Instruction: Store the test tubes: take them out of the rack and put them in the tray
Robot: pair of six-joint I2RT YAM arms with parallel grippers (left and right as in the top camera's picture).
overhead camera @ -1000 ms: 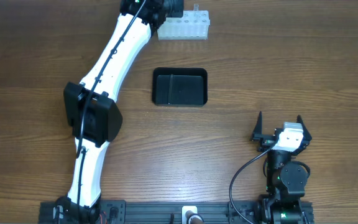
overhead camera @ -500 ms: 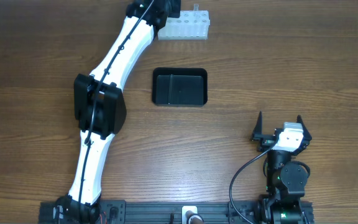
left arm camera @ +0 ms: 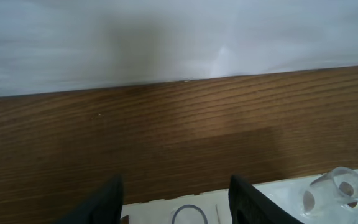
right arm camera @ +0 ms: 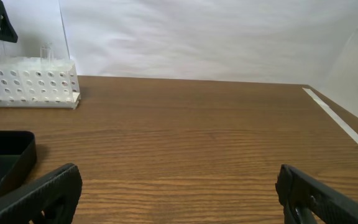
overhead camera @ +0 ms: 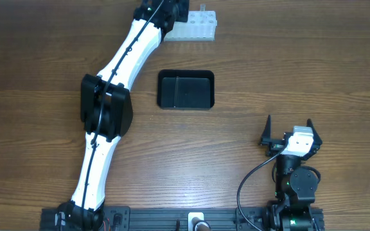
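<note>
My left claw (left arm camera: pixel 176 198) is open wide right over the white rack (overhead camera: pixel 196 28) at the far edge of the table (overhead camera: pixel 313 70), a standing tube (left arm camera: pixel 190 214) straight down between its fingers (left arm camera: pixel 106 203), while my right claw (overhead camera: pixel 288 126), also open wide, sits well away near its base

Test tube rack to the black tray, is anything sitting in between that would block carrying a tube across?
Nothing visible does. Bare table lies between the rack and the tray, and the left arm lies off to the side of that stretch.
</note>
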